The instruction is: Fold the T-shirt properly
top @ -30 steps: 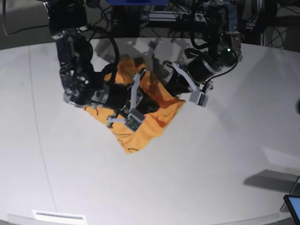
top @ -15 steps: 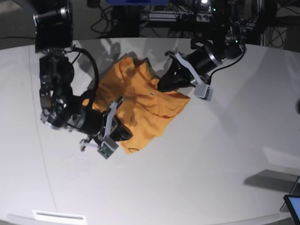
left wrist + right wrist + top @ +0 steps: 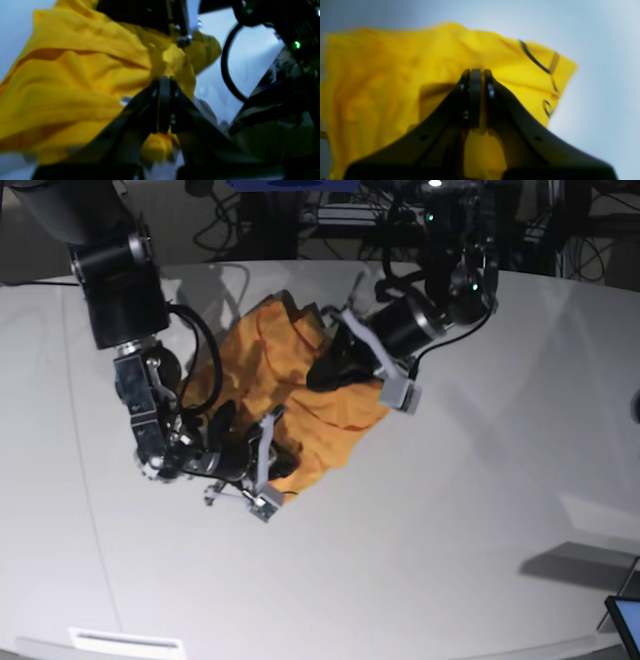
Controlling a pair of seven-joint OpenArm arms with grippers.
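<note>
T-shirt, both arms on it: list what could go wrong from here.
1. The left gripper and right gripper each pinch only a small bit of the T-shirt; a hard pull might slip the cloth free.
2. The shirt is bunched and creased between the arms, so a fold made now would likely trap wrinkles.
3. The arms sit close over the cloth in the base view, and a black cable loops near the fabric; it could snag.

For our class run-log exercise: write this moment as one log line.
left gripper: shut on orange-yellow cloth T-shirt | right gripper: shut on T-shirt | T-shirt: bunched, unfolded, on white table | views: blurred
</note>
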